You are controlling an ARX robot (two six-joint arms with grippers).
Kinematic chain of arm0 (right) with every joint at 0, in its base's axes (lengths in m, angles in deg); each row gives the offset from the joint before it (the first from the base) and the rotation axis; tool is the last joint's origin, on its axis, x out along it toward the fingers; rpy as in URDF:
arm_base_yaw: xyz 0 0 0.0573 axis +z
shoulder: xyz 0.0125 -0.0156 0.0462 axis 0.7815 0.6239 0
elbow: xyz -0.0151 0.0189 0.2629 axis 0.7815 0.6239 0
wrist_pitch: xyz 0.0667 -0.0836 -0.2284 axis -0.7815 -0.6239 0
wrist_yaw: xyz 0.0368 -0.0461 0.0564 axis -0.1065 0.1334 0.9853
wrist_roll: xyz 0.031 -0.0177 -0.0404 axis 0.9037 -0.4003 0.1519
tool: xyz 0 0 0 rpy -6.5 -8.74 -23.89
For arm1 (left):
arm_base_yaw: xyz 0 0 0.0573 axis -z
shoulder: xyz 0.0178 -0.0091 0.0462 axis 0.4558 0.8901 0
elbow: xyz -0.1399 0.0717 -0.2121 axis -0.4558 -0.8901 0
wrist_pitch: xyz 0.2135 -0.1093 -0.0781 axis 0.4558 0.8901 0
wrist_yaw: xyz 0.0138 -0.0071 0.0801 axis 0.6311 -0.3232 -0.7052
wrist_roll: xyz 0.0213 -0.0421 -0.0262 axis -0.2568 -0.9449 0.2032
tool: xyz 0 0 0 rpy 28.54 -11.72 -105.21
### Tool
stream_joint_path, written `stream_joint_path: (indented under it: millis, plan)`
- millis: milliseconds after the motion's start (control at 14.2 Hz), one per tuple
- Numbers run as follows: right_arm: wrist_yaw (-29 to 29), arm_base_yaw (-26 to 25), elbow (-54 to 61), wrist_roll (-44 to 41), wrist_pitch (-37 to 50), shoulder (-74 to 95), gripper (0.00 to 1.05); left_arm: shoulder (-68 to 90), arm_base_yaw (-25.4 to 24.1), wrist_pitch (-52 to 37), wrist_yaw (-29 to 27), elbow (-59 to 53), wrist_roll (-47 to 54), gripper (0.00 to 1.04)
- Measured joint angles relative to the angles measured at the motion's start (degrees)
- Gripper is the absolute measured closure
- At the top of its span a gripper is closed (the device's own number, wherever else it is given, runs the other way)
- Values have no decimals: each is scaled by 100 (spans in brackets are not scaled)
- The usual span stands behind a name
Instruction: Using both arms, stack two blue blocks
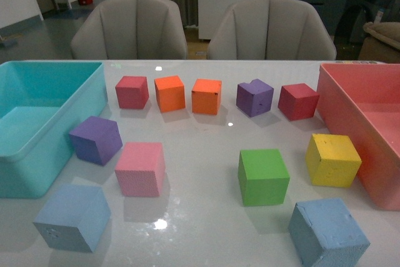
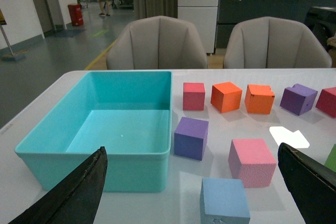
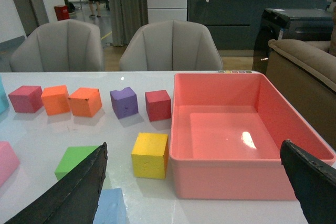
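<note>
White glossy worktop (image 1: 206, 242) bearing foam cubes and two bins. Nearest the front edge: pale blue block (image 1: 73, 217) toward the front-left corner and steel-blue block (image 1: 326, 232) toward the front-right corner, well apart, each resting alone on the surface. Left gripper (image 2: 190, 153), wrist view: fingers spread wide, grasping nothing; the pale blue block lies on the worktop between them, apart from both. Right gripper (image 3: 193, 148), wrist view: likewise released, with the steel-blue block just beside one finger (image 3: 79, 192); contact cannot be told. Middle band: pink cube (image 1: 140, 168); green cube (image 1: 263, 176); purple cube (image 1: 95, 139) just beside the turquoise bin (image 1: 25, 167) at the left edge; yellow cube (image 1: 333, 159) just beside the salmon bin (image 1: 340, 101) at the right edge. Toward the far edge, a row from left to right: crimson cube (image 1: 132, 92), orange cube (image 1: 170, 93), second orange cube (image 1: 206, 96), notched purple cube (image 1: 254, 97), dark red cube (image 1: 298, 101). Beyond the far edge: grey chair (image 1: 129, 29) and second grey chair (image 1: 270, 29).
</note>
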Motion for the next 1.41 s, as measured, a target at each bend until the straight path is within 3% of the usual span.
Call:
stream_joint_path:
  millis: [1131,1201,1272,1413]
  plan:
    - [0,0,0,2,0,0,6,0,0,0,0,0,-2,7]
    - [-551,208,-35,17,-11,212,6,0,0,0,0,-2,0,7]
    - [-914,212,-219,31,540,1054,6,0,0,0,2,0,0,7]
    - [-896,234,-1001,17,1932,2791,6,-2,0,0,2,0,0,7]
